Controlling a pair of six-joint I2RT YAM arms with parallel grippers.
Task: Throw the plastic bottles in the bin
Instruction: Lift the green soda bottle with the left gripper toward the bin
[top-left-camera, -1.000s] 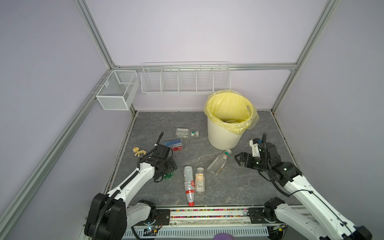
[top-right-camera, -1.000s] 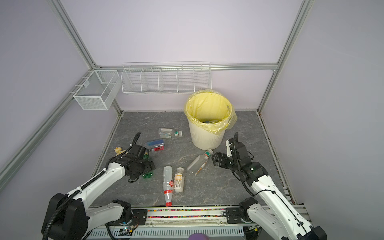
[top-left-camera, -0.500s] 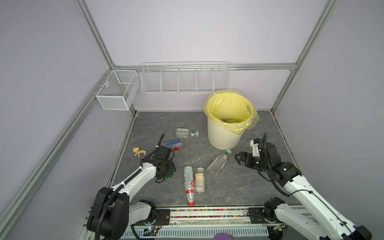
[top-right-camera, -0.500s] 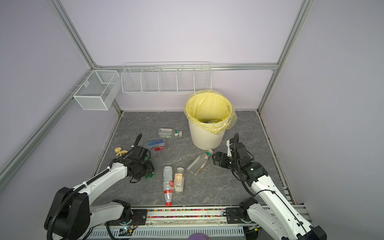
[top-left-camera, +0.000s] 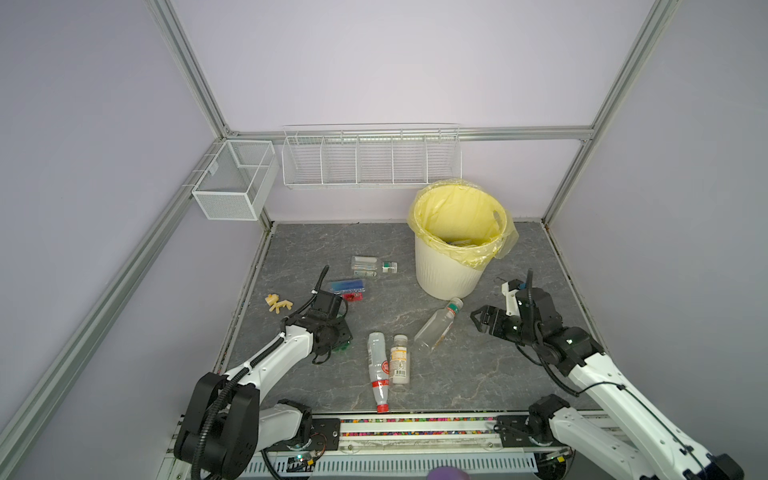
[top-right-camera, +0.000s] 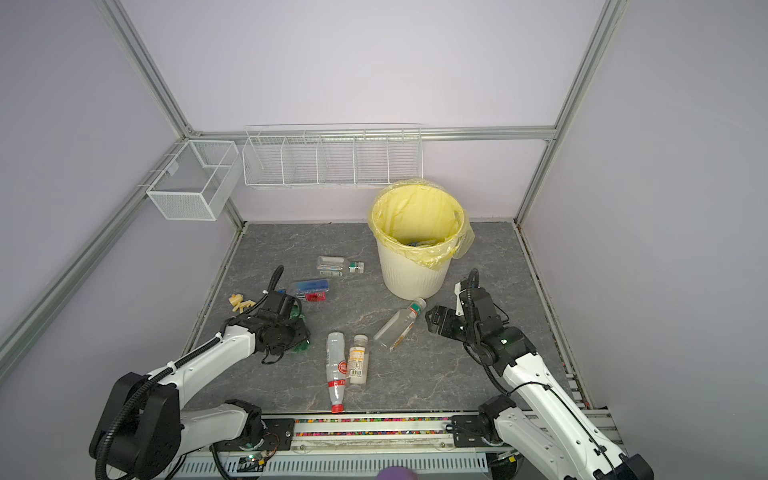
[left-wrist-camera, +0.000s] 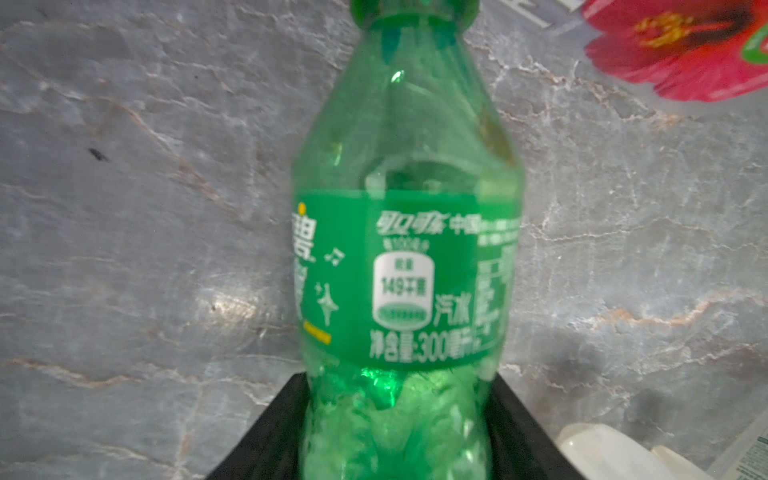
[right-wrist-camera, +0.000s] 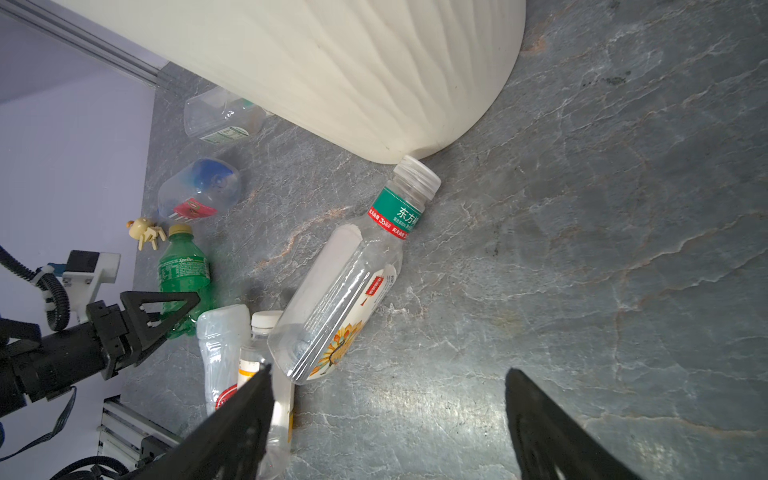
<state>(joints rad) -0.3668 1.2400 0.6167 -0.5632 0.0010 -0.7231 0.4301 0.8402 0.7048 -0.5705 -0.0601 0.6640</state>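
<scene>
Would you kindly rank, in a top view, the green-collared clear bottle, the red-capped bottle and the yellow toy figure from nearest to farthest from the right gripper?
From the right gripper:
1. green-collared clear bottle, just beside it, toward the middle.
2. red-capped bottle, front centre.
3. yellow toy figure, by the left edge.

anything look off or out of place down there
Yes: a small yellow-white toy figure lies close to the cap of the green bottle. It is no bottle, so it probably should stay out of the bin. Nothing looks spilled or broken.
</scene>
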